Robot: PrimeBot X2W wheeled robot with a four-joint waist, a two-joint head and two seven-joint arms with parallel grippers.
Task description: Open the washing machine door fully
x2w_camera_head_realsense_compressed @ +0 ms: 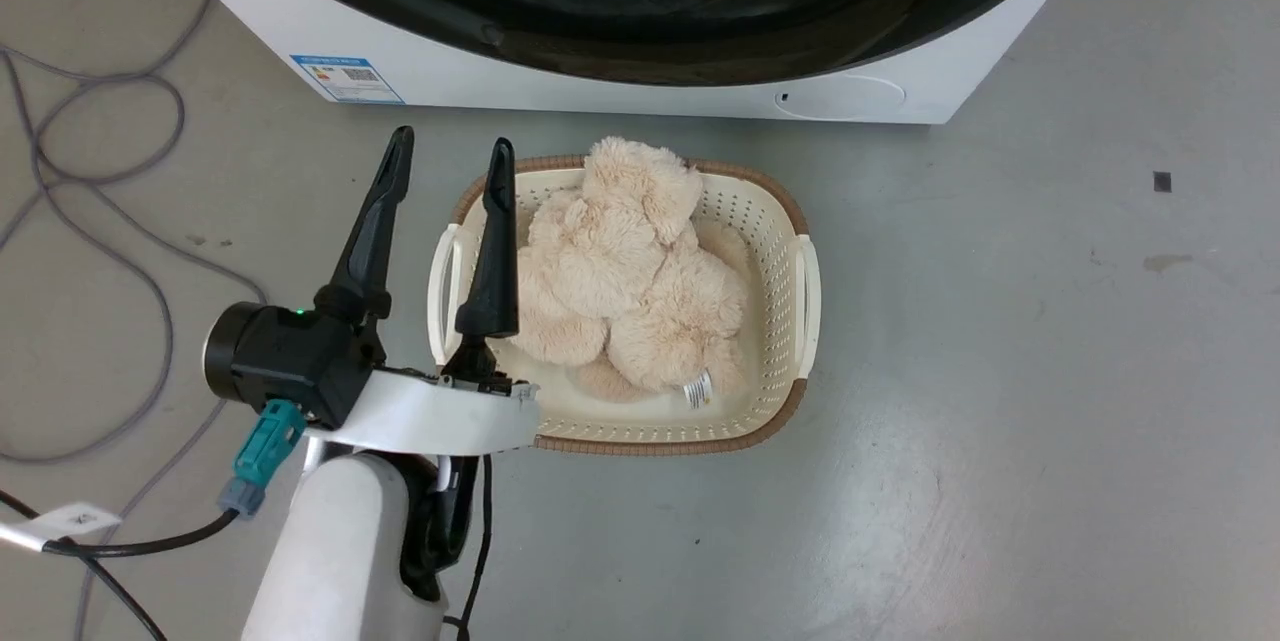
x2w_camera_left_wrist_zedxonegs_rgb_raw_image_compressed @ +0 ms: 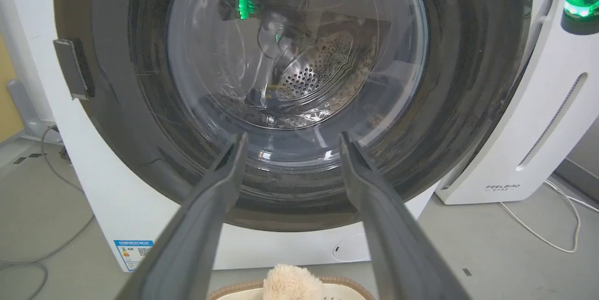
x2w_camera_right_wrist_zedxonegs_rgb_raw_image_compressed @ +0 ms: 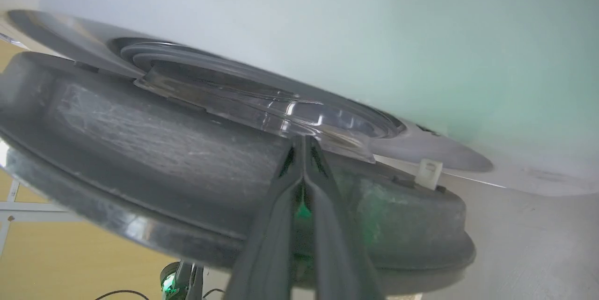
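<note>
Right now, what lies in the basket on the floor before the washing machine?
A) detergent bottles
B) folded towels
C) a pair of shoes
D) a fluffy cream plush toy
D: in the head view a fluffy cream plush toy with a white tag lies in the perforated basket before the washing machine.

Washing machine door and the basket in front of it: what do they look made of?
The washing machine door: glossy black ring, probably plastic, showing reflections and fine scuffs; its centre bowl looks like clear glass, the drum visible through it. The basket: matte cream perforated plastic, with a brown woven-look rim.
</note>
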